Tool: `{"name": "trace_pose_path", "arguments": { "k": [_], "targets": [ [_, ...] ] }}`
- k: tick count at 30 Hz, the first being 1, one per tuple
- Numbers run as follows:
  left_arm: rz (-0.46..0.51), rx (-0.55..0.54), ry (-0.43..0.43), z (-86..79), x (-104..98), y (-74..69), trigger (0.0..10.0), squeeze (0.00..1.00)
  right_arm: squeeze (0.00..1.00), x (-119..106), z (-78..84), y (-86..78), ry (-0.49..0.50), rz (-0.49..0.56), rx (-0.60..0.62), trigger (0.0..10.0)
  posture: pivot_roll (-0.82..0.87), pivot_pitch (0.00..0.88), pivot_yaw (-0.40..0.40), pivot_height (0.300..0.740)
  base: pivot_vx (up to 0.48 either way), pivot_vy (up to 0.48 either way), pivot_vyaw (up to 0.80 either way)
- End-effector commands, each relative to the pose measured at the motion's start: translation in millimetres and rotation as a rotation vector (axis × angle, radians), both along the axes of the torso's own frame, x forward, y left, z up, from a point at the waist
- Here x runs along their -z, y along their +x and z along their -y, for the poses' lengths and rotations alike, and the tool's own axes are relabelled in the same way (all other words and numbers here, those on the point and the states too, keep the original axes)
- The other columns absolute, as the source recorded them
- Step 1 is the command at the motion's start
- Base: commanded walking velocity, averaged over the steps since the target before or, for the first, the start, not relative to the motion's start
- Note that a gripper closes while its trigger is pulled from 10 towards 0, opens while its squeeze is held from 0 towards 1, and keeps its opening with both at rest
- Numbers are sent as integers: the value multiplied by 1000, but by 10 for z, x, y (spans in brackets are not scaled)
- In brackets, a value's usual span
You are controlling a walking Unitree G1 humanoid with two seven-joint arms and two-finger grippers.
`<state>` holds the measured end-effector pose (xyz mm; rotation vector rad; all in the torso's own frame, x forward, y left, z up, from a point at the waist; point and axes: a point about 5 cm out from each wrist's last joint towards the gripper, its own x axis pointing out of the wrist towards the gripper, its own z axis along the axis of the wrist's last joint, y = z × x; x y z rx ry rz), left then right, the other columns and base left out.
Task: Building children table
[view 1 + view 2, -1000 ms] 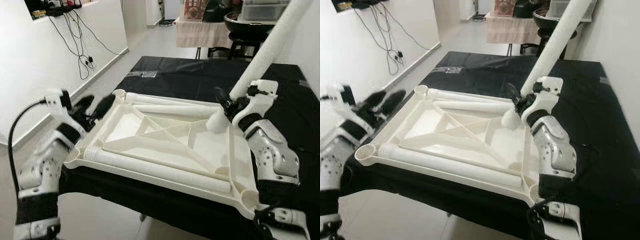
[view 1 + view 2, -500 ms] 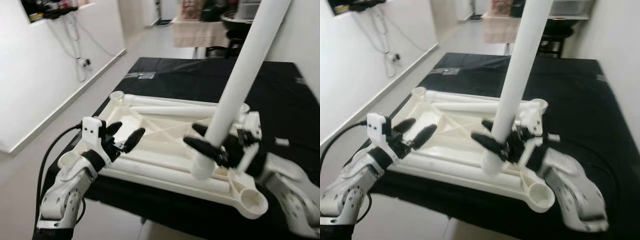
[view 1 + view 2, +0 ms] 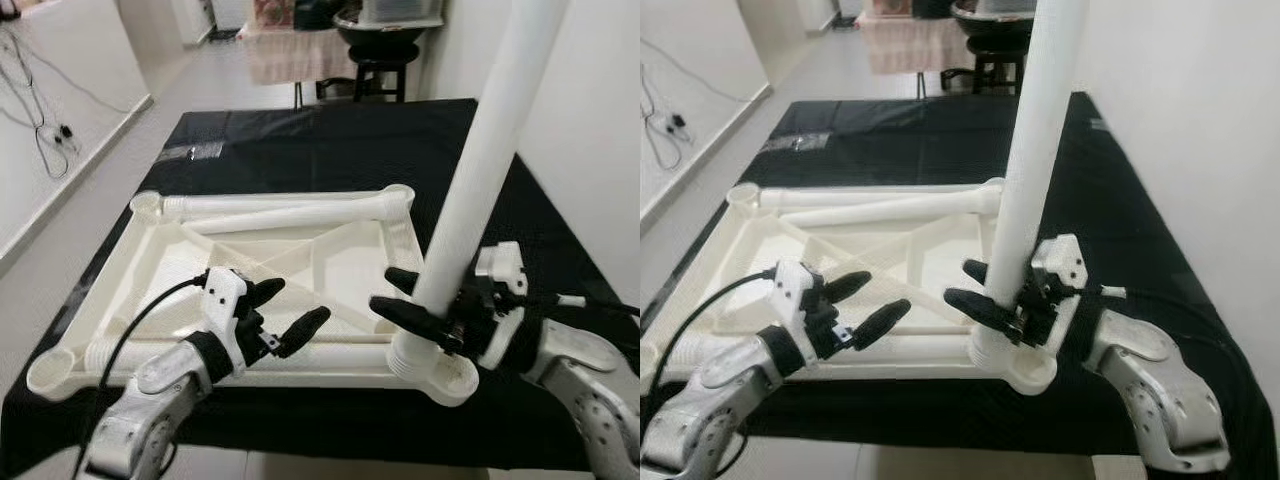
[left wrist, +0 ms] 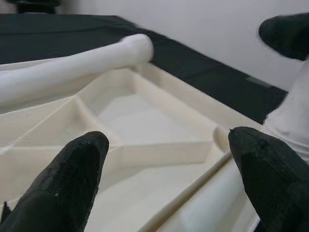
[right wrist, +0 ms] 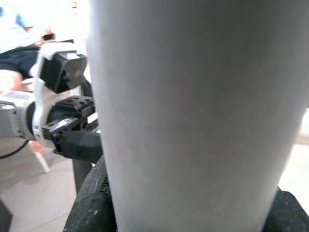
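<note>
Held upright beside the near right corner socket (image 3: 437, 368) of the upside-down white table frame (image 3: 150, 255), the leg tube (image 3: 478, 170) is clamped low by the right gripper (image 3: 415, 305), probably to seat it straight; the left gripper (image 3: 285, 312) hovers spread apart over the frame's near rail; the frame rests on the black tabletop (image 3: 300, 150).

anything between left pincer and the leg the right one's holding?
Nothing in the way: in the left eye view, below the gap from the left pincer to the table leg in the right pincer lie the tabletop's ribs and near rail.
</note>
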<state>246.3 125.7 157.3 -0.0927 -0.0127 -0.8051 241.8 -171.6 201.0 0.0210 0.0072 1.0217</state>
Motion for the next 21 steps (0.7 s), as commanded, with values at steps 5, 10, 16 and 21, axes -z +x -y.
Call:
{"name": "trace_pose_path", "arguments": {
  "k": [5, 10, 16, 21],
  "targets": [
    [-20, -16, 39, -13, 26, -3, 10000, 0, 0, -93, -78, 4, 37, 47, -45, 10000, -31, 62, 30, 740, 0, -384, 0],
    [-64, 37, 73, 28, 114, -113, 10000, 0, 0, -89, -141, 45, 55, 52, -51, 10000, -22, 65, 28, 740, 0, 0, 0],
    [-85, 23, 82, 14, 153, -151, 10000, 0, 0, -79, -164, 36, 63, 44, -66, 10000, -13, 67, 24, 740, 0, 0, 0],
    [-96, -19, 87, -11, 179, -148, 10000, 0, 0, -68, -190, 35, 65, 38, -79, 10000, -13, 65, 23, 740, 0, 0, 0]
  ]
}}
